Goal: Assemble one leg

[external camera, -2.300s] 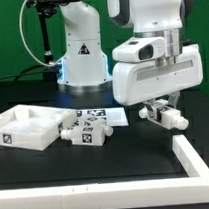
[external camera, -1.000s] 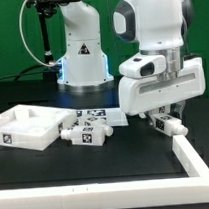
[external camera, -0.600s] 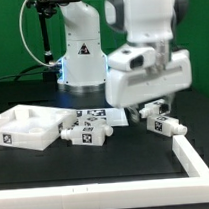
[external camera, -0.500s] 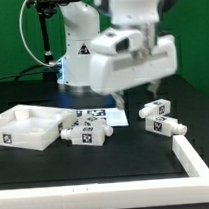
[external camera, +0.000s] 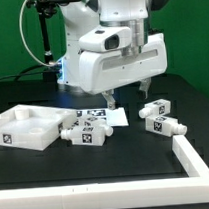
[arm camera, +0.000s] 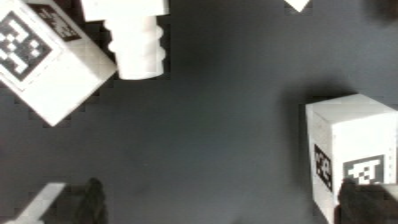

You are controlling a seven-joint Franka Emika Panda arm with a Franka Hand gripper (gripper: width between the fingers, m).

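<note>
**Leg loose on the tabletop, claw empty above it: hazards noted**

Leg (external camera: 160, 113), a stubby white plastic peg with black-and-white tag stickers, lies on its side on the black tabletop (external camera: 56, 168), toward the exterior view's right. A second white tagged peg (external camera: 170, 128) lies just beside it, apparently touching. The arm's two-finger claw (external camera: 128, 92) hangs above the tabletop, spread and holding nothing. It sits between these two pegs and the thin flat white marker board (external camera: 106, 114).

Other items: a cluster of like white pegs (external camera: 86, 132) lies against the large white square rimmed panel (external camera: 19, 128). A raised white rail (external camera: 196, 155) borders the work area close to the second peg. The wrist view shows a ridged white peg end (arm camera: 139, 45) and a tagged white block (arm camera: 361, 145), well apart on the dark surface. Which pegs these are cannot be told.

Hazards, as judged:

1. Double contact. With the two pegs so close, a descending finger is likely to land on the neighbour and shove both aside.
2. Sliding. The leg is squared and lies on its side, so an off-centre closure could squeeze it out and send it sliding.
3. Rail. A peg pushed toward the exterior view's right could wedge against the rail, leaving little finger room.
4. Orientation. The narrower end can be made out in the exterior view. A grasp taken without heeding this risks offering the wrong end to the panel's hole.
</note>
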